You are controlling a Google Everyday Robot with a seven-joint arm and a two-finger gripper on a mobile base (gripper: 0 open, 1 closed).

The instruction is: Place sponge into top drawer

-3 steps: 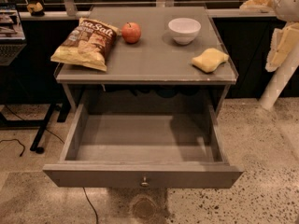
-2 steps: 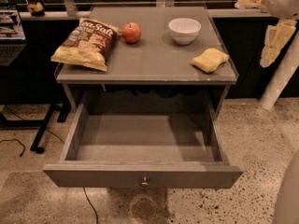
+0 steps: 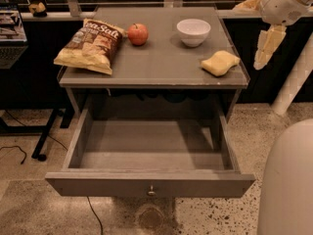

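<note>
The pale yellow sponge [image 3: 220, 62] lies on the right front part of the grey cabinet top [image 3: 161, 62]. The top drawer [image 3: 151, 153] is pulled fully open below it and holds nothing; its front panel has a small round metal knob [image 3: 151, 190]. My gripper [image 3: 248, 35] hangs at the upper right, just past the cabinet's right edge and above and to the right of the sponge. Its cream fingers [image 3: 268, 45] are spread apart and hold nothing.
A chip bag [image 3: 90, 45] lies at the left of the cabinet top, with a red apple [image 3: 138, 34] and a white bowl [image 3: 193, 32] at the back. A white part of my arm [image 3: 288, 180] fills the lower right. Cables [image 3: 19, 153] lie on the floor at left.
My gripper has shifted a little left and down toward the cabinet's right edge. A white part of my arm has come into view at the lower right. The sponge and drawer have not moved.
</note>
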